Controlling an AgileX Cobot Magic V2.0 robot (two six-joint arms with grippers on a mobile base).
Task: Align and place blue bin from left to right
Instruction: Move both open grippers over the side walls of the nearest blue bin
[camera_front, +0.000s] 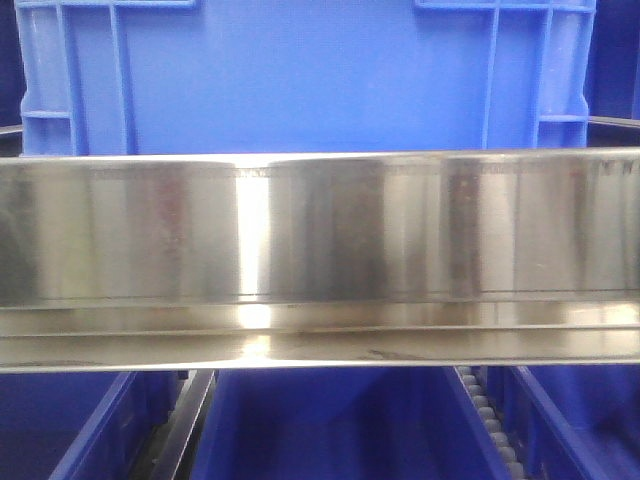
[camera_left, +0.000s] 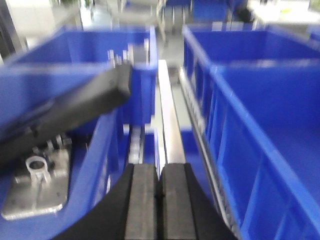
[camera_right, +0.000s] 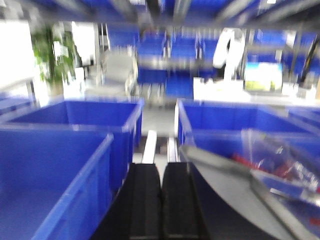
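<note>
The blue bin (camera_front: 300, 80) fills the top of the front view, a mid-blue crate with a flat wall and rib grids at both upper corners, standing behind a steel beam (camera_front: 320, 260). Neither gripper shows in that view. In the left wrist view my left gripper (camera_left: 160, 170) is shut with nothing between its pads, above a metal rail (camera_left: 169, 120) between two blue bins. My right gripper (camera_right: 161, 167) is also shut and empty, over the gap between two blue bins. Both wrist views are blurred.
Deep-blue bins (camera_front: 320, 430) and a roller track (camera_front: 485, 410) lie below the beam. The left-hand bin (camera_left: 75, 55) holds a black bar (camera_left: 80, 102) and a metal bracket (camera_left: 37, 185). A plastic bag with red parts (camera_right: 280, 160) lies in the right-hand bin (camera_right: 235, 125).
</note>
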